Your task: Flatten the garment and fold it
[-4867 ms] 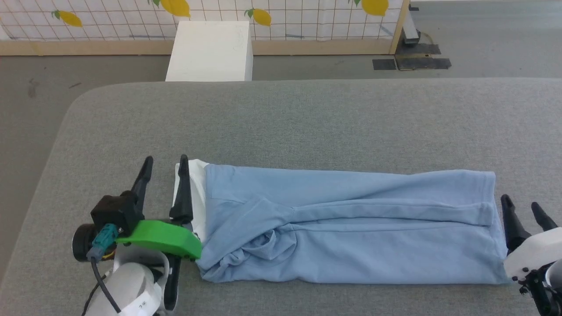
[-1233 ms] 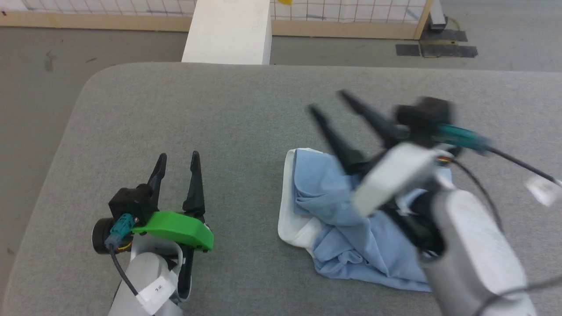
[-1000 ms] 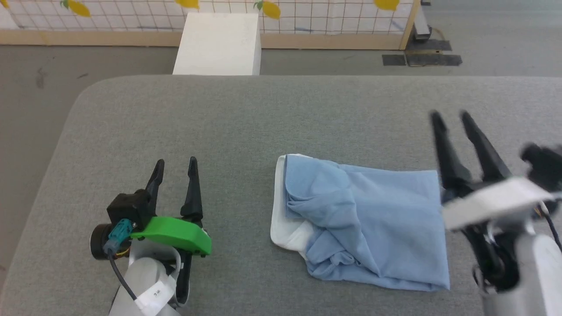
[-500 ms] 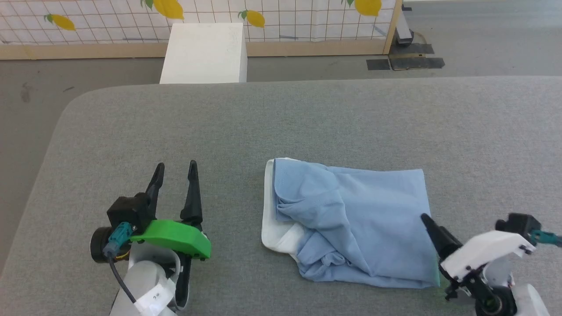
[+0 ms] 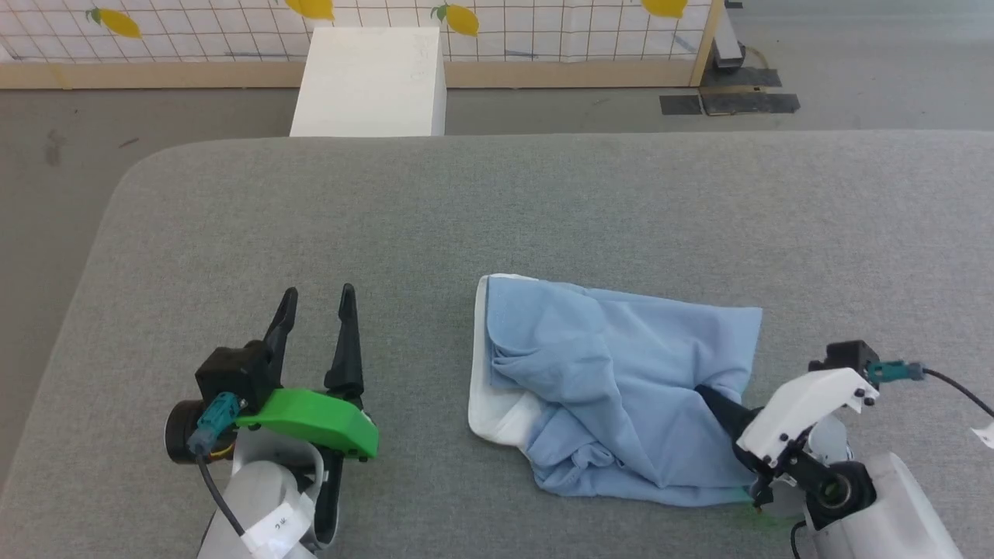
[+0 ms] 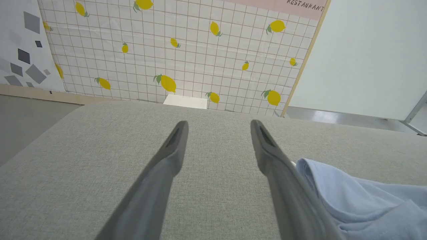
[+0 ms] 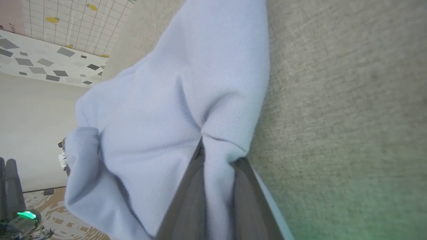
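The garment (image 5: 621, 388), light blue with a white collar edge (image 5: 497, 411) on its left, lies folded and rumpled on the grey padded table (image 5: 466, 217). My right gripper (image 5: 714, 400) has its fingers pushed into the garment's lower right edge and is shut on a pinch of the blue cloth. In the right wrist view the fabric (image 7: 160, 116) bunches between the two fingers (image 7: 218, 156). My left gripper (image 5: 318, 293) is held open above the table to the left of the garment, apart from it. The left wrist view shows its spread fingers (image 6: 218, 124) with the garment (image 6: 360, 200) at lower right.
A white box (image 5: 371, 81) stands on the floor beyond the table's far edge, in front of a lemon-patterned grid panel (image 5: 543, 31). The table's rounded left corner (image 5: 132, 178) is near my left arm. Bare grey table surface stretches behind and to the right of the garment.
My right gripper has come down from the far right, pushed into the garment's right edge and shut on the cloth, puckering it. The left gripper has stayed put.
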Robot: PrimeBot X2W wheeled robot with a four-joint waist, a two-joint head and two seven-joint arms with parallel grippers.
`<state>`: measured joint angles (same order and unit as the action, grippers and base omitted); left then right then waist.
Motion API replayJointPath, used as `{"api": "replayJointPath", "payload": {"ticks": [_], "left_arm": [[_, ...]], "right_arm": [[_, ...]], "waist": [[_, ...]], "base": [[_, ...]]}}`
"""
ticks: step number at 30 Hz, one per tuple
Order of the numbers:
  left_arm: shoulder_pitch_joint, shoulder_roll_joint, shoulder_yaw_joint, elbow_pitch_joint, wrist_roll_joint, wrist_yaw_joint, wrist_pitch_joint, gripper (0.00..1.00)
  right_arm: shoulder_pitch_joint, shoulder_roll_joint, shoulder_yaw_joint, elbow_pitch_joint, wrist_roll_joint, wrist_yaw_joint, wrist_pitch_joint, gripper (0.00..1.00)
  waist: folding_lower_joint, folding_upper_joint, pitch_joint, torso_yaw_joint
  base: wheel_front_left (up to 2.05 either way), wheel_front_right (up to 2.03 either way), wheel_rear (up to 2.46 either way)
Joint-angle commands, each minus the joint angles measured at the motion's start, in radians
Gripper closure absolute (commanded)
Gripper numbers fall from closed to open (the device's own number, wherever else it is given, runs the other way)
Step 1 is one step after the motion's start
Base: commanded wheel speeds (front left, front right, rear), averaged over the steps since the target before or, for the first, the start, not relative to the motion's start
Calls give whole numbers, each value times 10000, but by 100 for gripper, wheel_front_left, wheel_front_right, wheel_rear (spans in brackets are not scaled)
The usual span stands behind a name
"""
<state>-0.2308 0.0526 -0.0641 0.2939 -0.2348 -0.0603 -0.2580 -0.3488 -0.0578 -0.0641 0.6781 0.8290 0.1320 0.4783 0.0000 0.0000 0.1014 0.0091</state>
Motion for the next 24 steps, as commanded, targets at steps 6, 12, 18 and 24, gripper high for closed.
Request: {"api": "replayJointPath", "payload": {"ticks": [6, 12, 18, 24], "left_arm": [[-18, -24, 127, -30, -37, 73, -38, 0], [-65, -24, 282, -101, 60, 54, -38, 0], [-208, -23, 392, -182, 218, -8, -38, 0], [-463, -7, 397, -265, 395, -87, -38, 0]], "right_arm": [[-173, -3, 570, -1547, -2536, -13, -454, 100], [-449, -487, 1829, -3944, -5206, -13, 65, 100], [-950, -1463, 2857, -5188, -6227, -13, 540, 100], [-1506, -2439, 3027, -5105, -6068, -13, 800, 100]], "waist": [[0, 0, 40, -280], [0, 0, 200, -871], [0, 0, 470, -1708], [0, 0, 914, -2610]], "base": [[0, 0, 0], [0, 0, 0], [0, 0, 0], [0, 0, 0]]}}
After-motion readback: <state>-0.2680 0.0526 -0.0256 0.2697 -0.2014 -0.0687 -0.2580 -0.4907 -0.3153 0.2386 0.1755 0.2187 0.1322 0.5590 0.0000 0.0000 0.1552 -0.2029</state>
